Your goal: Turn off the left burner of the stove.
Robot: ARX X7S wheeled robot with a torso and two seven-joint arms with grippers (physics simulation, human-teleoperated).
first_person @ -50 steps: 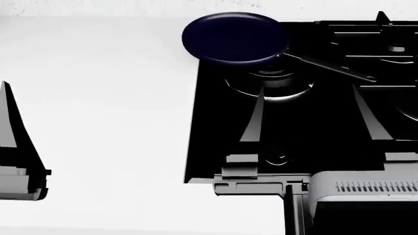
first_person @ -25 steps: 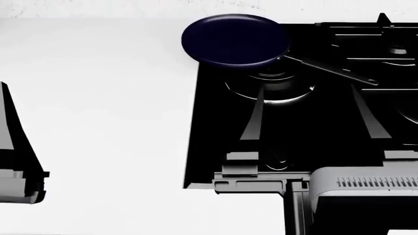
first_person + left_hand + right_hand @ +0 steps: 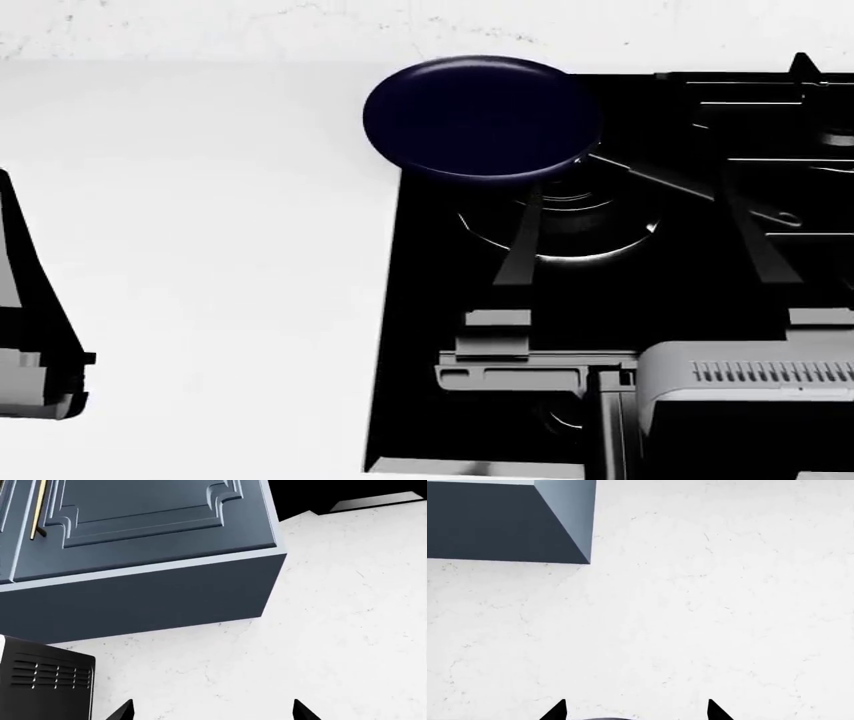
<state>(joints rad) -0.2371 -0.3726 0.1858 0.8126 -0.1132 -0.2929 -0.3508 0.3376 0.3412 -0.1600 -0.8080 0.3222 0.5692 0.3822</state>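
A: What's biggest here?
B: The white desk [image 3: 200, 250], and set into it the stove [image 3: 427, 330], glossy black. A dark blue pan [image 3: 481, 115] sits at its far left corner, partly over the left burner [image 3: 561, 225].

A: And the arms?
B: The right hand [image 3: 641, 230] hangs over the stove, fingers spread wide, one on each side of that burner. The left hand [image 3: 27, 300] is off to the side above bare desk, well apart; both tips show spread in its wrist view.

A: How should the knob be taken?
B: I'd say centre the small knob [image 3: 561, 420] near the front edge between the fingers, lower squarely, close, then twist without sliding.
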